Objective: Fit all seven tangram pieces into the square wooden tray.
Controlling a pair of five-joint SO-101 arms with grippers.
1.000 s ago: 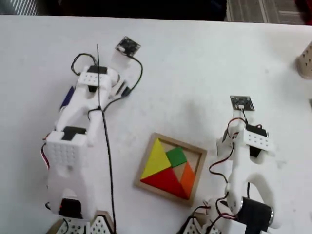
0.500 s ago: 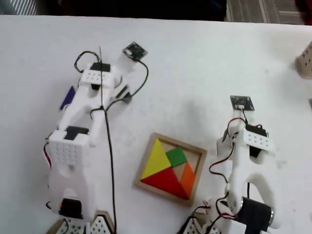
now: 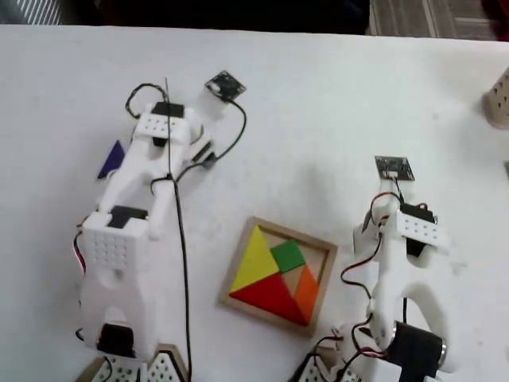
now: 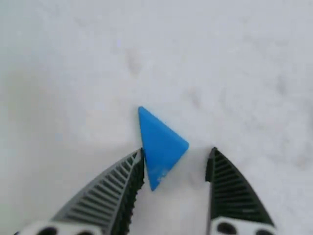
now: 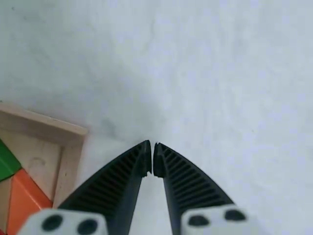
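Observation:
The square wooden tray (image 3: 328, 253) lies between the two arms. It holds a yellow triangle (image 3: 256, 259), a red triangle (image 3: 270, 294), a green square (image 3: 288, 255) and an orange piece (image 3: 308, 291). My left gripper (image 4: 176, 152) is open low over the table, with a blue triangle (image 4: 159, 144) lying between its fingers against one finger (image 4: 128, 178). A blue piece (image 3: 111, 159) lies just left of the left arm (image 3: 159, 131); I cannot tell if it is the same one. My right gripper (image 5: 151, 145) is shut on nothing, beside the tray's corner (image 5: 68, 132).
Bare wood shows in the tray along its far-right side (image 3: 314, 261). A black cable (image 3: 181, 263) runs along the left arm down to the table's front. A pale perforated object (image 3: 499, 99) stands at the right edge. White table stretches open behind both arms.
The left arm's wrist has swung to the right and slightly back, uncovering more of the blue piece beside it. The right arm and the tray have not moved.

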